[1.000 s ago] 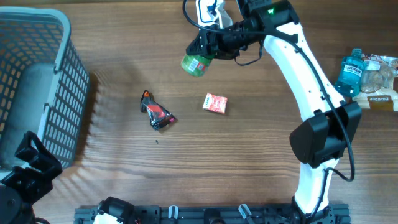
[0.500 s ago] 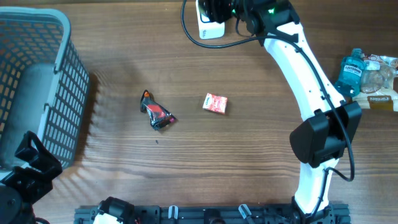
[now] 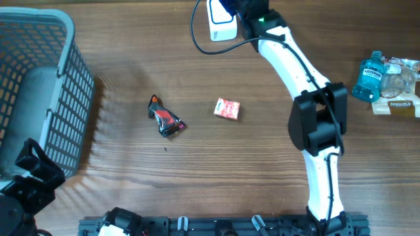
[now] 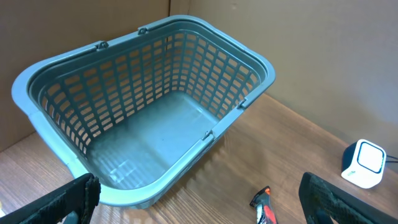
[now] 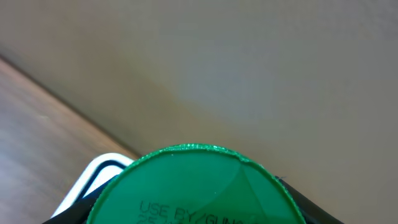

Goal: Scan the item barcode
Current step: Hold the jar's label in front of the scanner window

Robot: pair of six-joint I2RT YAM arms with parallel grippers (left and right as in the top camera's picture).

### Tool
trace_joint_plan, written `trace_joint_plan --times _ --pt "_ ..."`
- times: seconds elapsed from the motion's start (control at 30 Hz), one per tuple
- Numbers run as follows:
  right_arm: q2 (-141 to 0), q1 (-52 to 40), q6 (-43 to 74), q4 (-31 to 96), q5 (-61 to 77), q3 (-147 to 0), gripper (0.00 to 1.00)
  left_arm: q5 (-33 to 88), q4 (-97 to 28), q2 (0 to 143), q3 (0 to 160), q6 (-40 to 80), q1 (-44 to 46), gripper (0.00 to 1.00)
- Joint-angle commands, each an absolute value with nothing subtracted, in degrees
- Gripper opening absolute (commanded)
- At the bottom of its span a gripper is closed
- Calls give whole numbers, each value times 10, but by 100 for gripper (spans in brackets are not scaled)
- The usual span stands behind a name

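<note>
A round green lid (image 5: 193, 186) with "USE BY" print fills the bottom of the right wrist view; this is the item, a green-lidded tub. My right gripper (image 3: 237, 8) is shut on it, and a dark finger (image 5: 311, 210) shows on each side of the lid. The tub hangs at the table's far edge, right over the white scanner (image 3: 220, 23), whose rim (image 5: 93, 171) peeks out at the lid's left. From overhead the tub itself is out of view past the top edge. Near the front left corner my left gripper (image 3: 29, 177) stands wide open with nothing between its fingers (image 4: 68, 199).
A grey-blue mesh basket (image 3: 39, 85) fills the left side. A black and red packet (image 3: 165, 118) and a small red box (image 3: 227, 109) lie mid-table. A blue bottle (image 3: 369, 75) and other packets (image 3: 397, 98) sit at the right edge.
My right arm carried the green tub from in front of the scanner back over it, out of overhead sight. The left arm has not moved.
</note>
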State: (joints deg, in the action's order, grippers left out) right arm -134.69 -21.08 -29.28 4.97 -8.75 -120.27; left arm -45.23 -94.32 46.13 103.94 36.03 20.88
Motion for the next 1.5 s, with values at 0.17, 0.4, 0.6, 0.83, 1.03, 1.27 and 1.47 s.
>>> trace_joint_plan --times 0.17,0.4,0.6,0.83,1.03,1.27,1.47 --pt "-1384 -247 -345 -37 -151 -1214 41 -479 -943 465 1037 351 206 100" --pt "-1438 -249 -425 -118 -206 -1214 41 -488 -965 465 1036 351 206 100" --pt "-1461 -250 -479 -173 -227 -1214 41 -497 -965 466 1034 351 206 100" --pt "-1467 -262 -510 -179 -231 -1214 41 -509 -965 466 1034 351 206 100" --pt "-1496 -278 -526 -205 -243 -1214 41 -509 -965 466 1034 351 206 100" --pt "-1513 -285 -572 -223 -247 -1214 40 -510 -965 466 1034 349 206 100" --pt "-1533 -285 -655 -237 -273 -1214 40 -511 -965 466 1034 349 206 100"
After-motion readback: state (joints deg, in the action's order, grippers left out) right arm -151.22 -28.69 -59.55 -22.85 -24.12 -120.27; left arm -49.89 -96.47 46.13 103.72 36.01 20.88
